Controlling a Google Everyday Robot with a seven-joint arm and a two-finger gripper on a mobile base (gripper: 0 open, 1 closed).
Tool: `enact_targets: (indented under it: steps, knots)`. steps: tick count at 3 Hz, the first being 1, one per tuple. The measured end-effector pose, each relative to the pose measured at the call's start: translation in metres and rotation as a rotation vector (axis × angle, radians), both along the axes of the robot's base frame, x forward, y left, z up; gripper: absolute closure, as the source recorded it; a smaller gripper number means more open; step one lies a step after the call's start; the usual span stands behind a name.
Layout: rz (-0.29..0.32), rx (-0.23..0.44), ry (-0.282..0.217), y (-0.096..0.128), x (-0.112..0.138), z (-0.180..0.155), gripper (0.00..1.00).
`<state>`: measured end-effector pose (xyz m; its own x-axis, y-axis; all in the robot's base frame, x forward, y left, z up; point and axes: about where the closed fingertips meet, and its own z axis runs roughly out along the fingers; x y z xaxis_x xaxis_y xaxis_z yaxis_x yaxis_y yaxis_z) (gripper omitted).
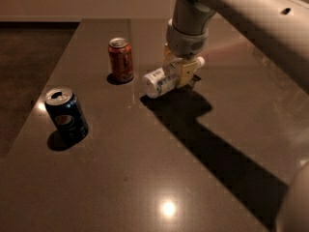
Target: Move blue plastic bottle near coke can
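Now gripper squeezing blue plastic bottle around middle, holding it sideways near coke can, not touching. Dark blue can standing well apart on brown table.

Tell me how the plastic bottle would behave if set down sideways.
Probably rolls: the blue plastic bottle is round and lies sideways in the gripper, right of the coke can. It may also slide on the shiny table.

Red-orange coke can; dark blue Pepsi can; clear, white-capped blue plastic bottle in beige gripper mid-table.
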<state>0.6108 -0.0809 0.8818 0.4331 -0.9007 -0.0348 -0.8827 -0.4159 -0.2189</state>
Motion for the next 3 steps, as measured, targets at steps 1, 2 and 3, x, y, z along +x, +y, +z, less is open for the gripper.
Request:
enact_targets:
  steps: [1, 2, 3]
  knots:
    - [-0.055, -0.016, -0.006, 0.000, 0.027, -0.003, 1.00]
    - [-0.083, -0.027, -0.005, 0.005, 0.046, -0.006, 1.00]
    - [-0.085, -0.023, -0.002, 0.018, 0.055, -0.010, 1.00]
